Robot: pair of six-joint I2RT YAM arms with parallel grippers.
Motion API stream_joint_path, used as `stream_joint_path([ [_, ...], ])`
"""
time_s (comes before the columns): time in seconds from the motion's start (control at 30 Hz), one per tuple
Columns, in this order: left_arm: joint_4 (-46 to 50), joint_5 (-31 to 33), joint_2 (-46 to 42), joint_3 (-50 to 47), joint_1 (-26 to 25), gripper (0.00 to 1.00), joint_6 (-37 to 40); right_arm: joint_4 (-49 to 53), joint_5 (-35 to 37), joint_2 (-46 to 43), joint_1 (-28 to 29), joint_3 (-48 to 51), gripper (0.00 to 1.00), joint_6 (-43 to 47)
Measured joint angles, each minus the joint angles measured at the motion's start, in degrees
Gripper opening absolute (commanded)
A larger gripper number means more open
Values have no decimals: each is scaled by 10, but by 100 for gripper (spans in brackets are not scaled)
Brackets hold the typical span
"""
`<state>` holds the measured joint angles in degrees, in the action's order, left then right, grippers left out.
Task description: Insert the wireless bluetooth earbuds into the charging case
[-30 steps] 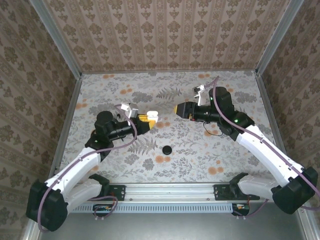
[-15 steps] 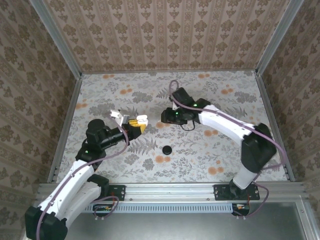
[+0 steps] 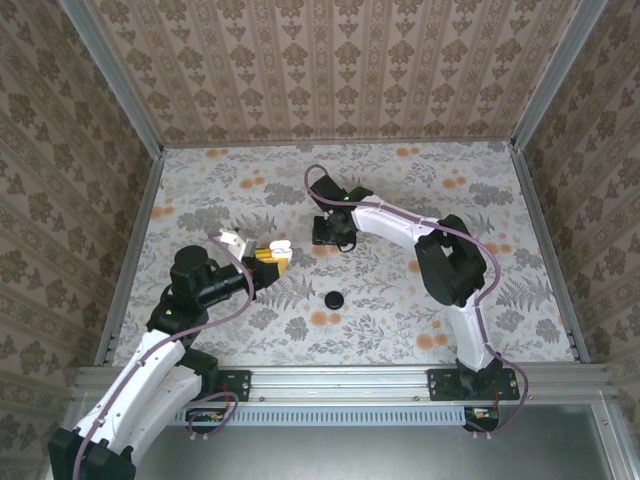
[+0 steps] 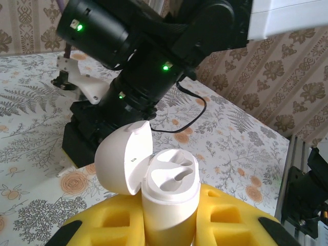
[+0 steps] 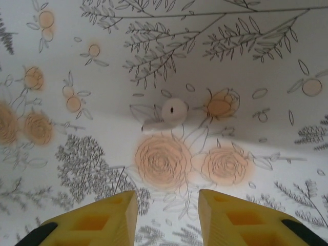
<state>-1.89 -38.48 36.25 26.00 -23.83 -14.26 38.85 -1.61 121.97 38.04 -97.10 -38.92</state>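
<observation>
One earbud [image 5: 166, 115] flat on the tabletop [image 5: 266, 61] — round head to the upper right, stem trailing to the lower left, so the long axis slants across the gap of the right hand [image 5: 166, 197]. Straight ahead of that hand, centred between its yellow fingers [image 5: 102, 220], near but apart from them. Fingers partly open, holding nothing. Plainly the nearer arm for the pick. Judged next: down and forward over the earbud, perhaps with a slight wrist turn to close across the stem rather than along it. Tiny and glossy, so likely to slip from soft pads.

Charging case [image 4: 169, 195] off the tabletop, upright, clamped in the left hand [image 4: 169, 233] between yellow foam. Lid [image 4: 125, 159] swung open to the left in the wrist view — both wells bare as far as can be seen. From above, held case just left of the right hand, within easy reach. Black disc [image 3: 334, 298] apart, nearer the bases.
</observation>
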Motion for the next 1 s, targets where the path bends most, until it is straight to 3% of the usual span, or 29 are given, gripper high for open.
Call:
stream_joint_path([
  [0.5,2,10,0,-9,3,0,6,69,49,120,3,-154,34,13],
  [0.77,2,10,2,-9,3,0,6,82,55,142,7,-167,34,13],
  [1.0,2,10,13,-9,4,0,6,91,63,144,9,-172,24,19],
])
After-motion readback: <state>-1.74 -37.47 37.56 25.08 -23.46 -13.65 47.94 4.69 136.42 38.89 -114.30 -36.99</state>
